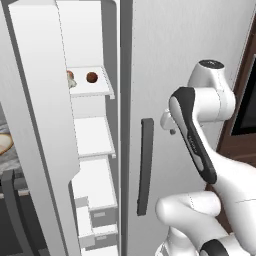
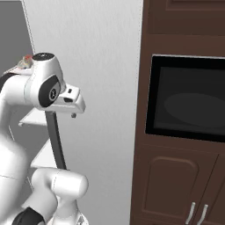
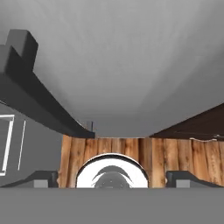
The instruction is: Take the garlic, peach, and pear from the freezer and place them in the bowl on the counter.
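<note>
The gripper [image 3: 112,178] is standing with its jaws wide apart, the two dark fingertips [image 3: 43,178] showing at opposite sides of the hand view, and nothing is sitting between them or touching them. It is pointing down along the closed grey refrigerator door [image 3: 131,65] toward the wooden floor [image 3: 157,159], with the door's dark handle [image 1: 145,165] running just to one side of it. The freezer [image 1: 90,150] is standing open well off to the gripper's left, past that handle. On an upper white shelf [image 1: 97,90] inside it, the garlic [image 1: 71,79] is lying as a pale lump at the shelf's left edge, partly hidden by the open freezer door, and a round dark reddish-brown fruit [image 1: 91,77] is sitting just beside it, both higher than the gripper and well apart from it. Farther left still, beyond the open door, the bowl [image 1: 4,144] is peeking out on the counter [image 1: 7,162].
</note>
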